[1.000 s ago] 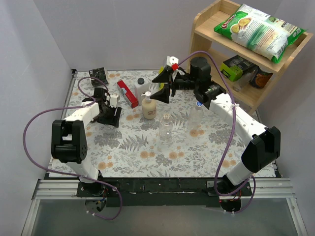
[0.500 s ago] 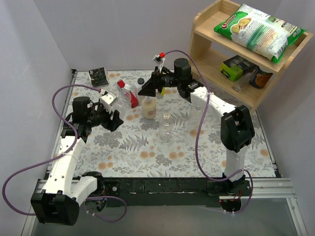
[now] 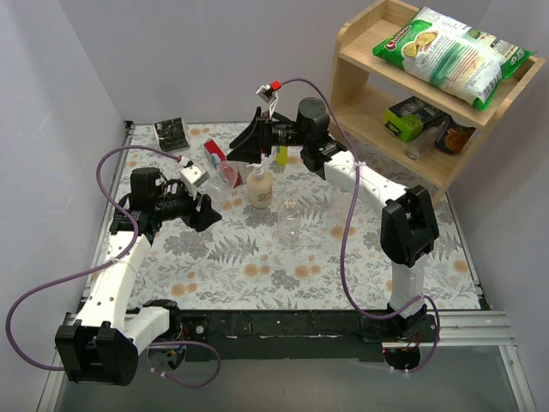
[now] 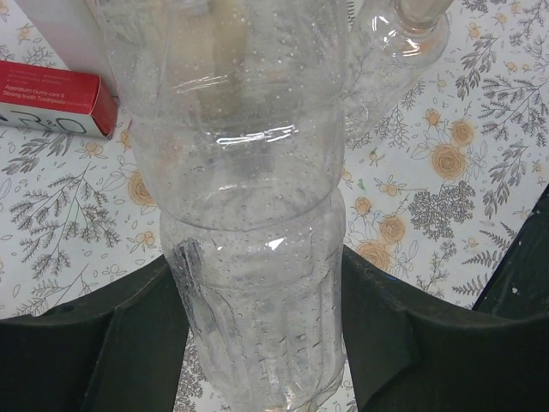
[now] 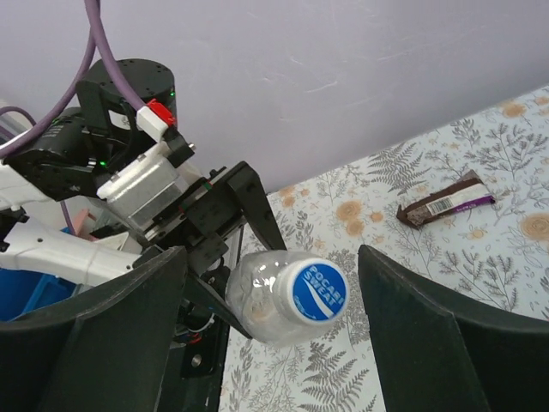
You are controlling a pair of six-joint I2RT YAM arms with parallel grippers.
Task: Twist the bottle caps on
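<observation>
My left gripper (image 3: pixel 210 190) is shut on a clear bottle (image 3: pixel 226 174) and holds it off the table, tilted with its neck toward the right arm. In the left wrist view the bottle (image 4: pixel 257 283) fills the gap between both fingers. A blue cap (image 5: pixel 316 290) printed "POCARI SWEAT" sits on its neck. My right gripper (image 5: pixel 273 257) is open, its fingers on either side of the cap and not touching it; it also shows in the top view (image 3: pixel 240 159). Two more clear bottles (image 3: pixel 290 221) (image 3: pixel 341 206) stand upright mid-table.
A beige pump bottle (image 3: pixel 260 189), a red box (image 3: pixel 214 154) and a slim yellow bottle (image 3: pixel 281 155) stand close behind the grippers. A dark snack packet (image 3: pixel 171 131) lies at the back left. A wooden shelf (image 3: pixel 377 103) rises at the right.
My left arm has lifted the bottle off the table and tilted it rightward. My right gripper has swung left to face the bottle's capped neck.
</observation>
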